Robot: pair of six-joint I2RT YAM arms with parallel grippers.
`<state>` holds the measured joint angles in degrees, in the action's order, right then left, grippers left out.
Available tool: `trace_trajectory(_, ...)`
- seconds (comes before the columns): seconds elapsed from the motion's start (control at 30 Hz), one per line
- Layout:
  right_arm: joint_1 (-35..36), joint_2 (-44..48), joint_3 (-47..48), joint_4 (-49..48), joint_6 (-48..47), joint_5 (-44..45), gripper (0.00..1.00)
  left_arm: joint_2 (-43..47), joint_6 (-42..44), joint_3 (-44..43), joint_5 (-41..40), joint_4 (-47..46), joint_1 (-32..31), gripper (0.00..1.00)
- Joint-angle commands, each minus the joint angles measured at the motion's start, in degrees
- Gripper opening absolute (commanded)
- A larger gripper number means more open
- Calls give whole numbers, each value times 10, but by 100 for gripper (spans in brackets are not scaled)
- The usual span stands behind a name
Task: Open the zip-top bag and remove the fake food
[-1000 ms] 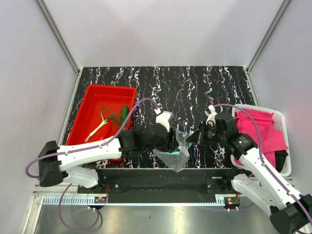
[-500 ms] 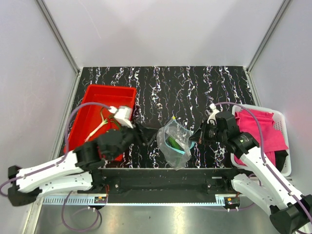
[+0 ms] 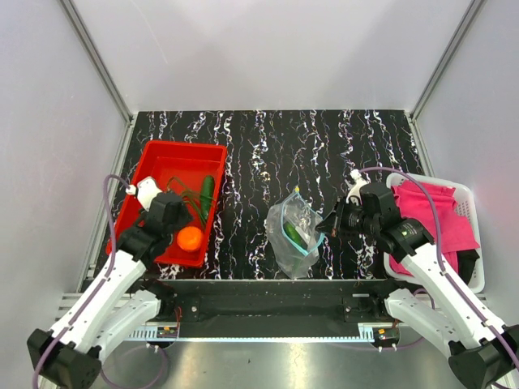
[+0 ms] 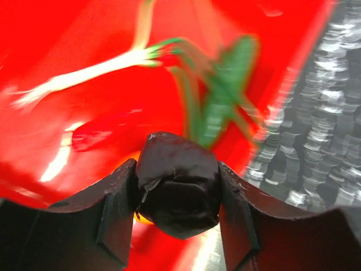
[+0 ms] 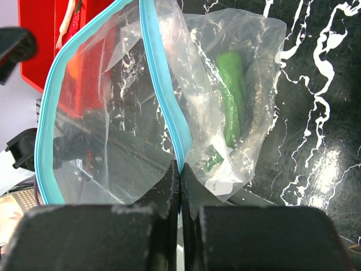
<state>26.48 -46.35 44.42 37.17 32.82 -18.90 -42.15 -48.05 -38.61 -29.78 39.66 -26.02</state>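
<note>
Top external: left gripper (image 3: pixel 173 217) had swung from zip-top bag (image 3: pixel 293 235) to red tray (image 3: pixel 174 154); orange fruit (image 3: pixel 190 238) now lay there, jaws' state unclear. Right gripper (image 5: pixel 179 174) jaws pinched the bag's rim over the tabletop (image 3: pixel 324 138); cucumber (image 5: pixel 231 101) remained inside.

Red tray (image 3: pixel 174 162), orange fruit (image 3: pixel 190 237), teal-edged clear bag (image 3: pixel 296 223), pink cloth (image 3: pixel 430 207), black white-veined table (image 3: pixel 324 146)

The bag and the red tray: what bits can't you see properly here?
Left wrist view: motion blur smears the green onion and red tray.
Left wrist view: a dark lump blocks the left gripper; its grip is unclear.
Right wrist view: crinkles in the zip-top bag veil the green piece; white label too crumpled to read.
</note>
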Motion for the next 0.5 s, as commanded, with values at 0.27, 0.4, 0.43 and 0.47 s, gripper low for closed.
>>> trace_trajectory(0.27, 2, -28, 34, -3, -20, -14, 0, -28, 67, -20, 294, -109, 51, 80)
trace_trajectory(0.4, 2, -30, 36, -10, -19, -18, 0, -30, 22, -10, 412, -207, -24, 67)
trace_trajectory(0.43, 2, -34, 37, -10, -19, -19, 0, -32, 19, -27, 401, -231, -52, 67)
trace_trajectory(0.47, 3, -34, 36, -12, -19, -20, 0, -39, 15, -37, 371, -239, -83, 67)
